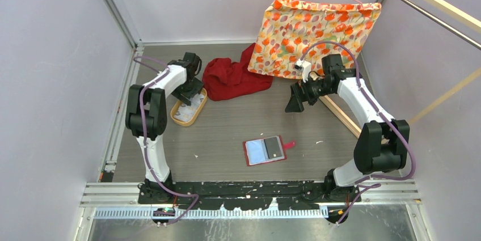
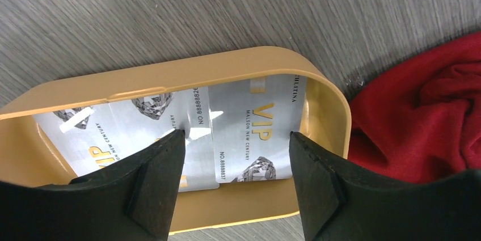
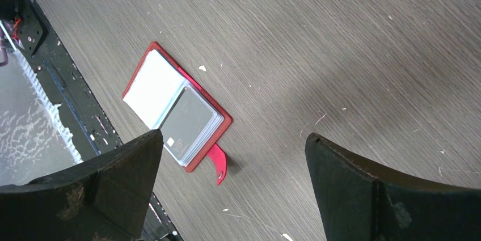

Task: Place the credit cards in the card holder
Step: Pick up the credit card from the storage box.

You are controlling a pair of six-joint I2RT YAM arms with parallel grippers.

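Observation:
Several silver credit cards (image 2: 258, 133) printed "VIP" lie overlapping in a tan oval tray (image 2: 227, 59). My left gripper (image 2: 237, 136) hovers open just above them, its fingertips either side of the rightmost card, gripping nothing. From above, that gripper (image 1: 191, 92) sits over the tray (image 1: 177, 119) at the left. The red card holder (image 1: 265, 150) lies open flat near the table's front middle. In the right wrist view the card holder (image 3: 176, 108) shows a pale window page and a dark card, snap tab out. My right gripper (image 3: 233, 136) hangs wide open and empty, high above the table.
A crumpled red cloth (image 1: 232, 76) lies right beside the tray, also in the left wrist view (image 2: 431, 116). A floral cloth (image 1: 315, 28) hangs on a hanger at the back right. A wooden rail (image 1: 340, 113) runs along the right side. Walls enclose the table.

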